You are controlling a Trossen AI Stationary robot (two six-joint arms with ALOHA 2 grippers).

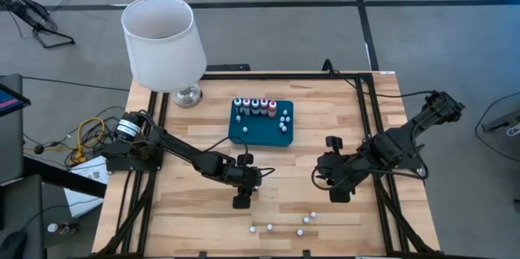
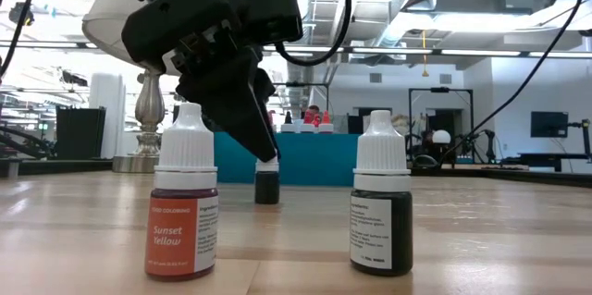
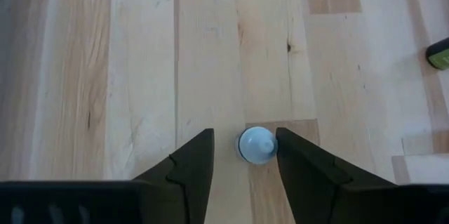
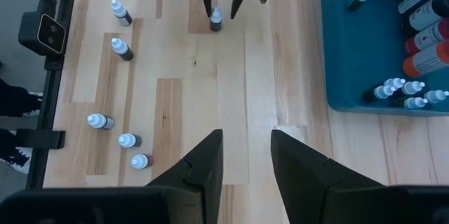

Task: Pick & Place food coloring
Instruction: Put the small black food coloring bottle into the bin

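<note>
A small dark bottle with a white cap (image 3: 257, 145) stands upright on the wood table. It also shows in the low view (image 2: 266, 184) and the right wrist view (image 4: 216, 19). My left gripper (image 1: 241, 196) is open and points down over it, with one finger on either side of the cap. My right gripper (image 4: 245, 155) is open and empty over bare wood at the table's right (image 1: 337, 190). The teal tray (image 1: 260, 135) holds a row of coloured bottles (image 1: 254, 106) and a few small white-capped ones (image 1: 284, 119). My left gripper comes from above, pointing down. One finger (image 3: 298, 162) stands right against the bottle's white cap (image 3: 266, 147); I cannot tell whether it touches. The other finger (image 3: 193, 164) is apart from the cap. The bottle stands upright on the table.
Several loose bottles stand near the table's near edge (image 1: 284, 225); in the low view an orange "Sunset Yellow" bottle (image 2: 182, 230) and a dark one (image 2: 381, 230) are closest. A lamp with a white shade (image 1: 162, 40) stands at the far left corner.
</note>
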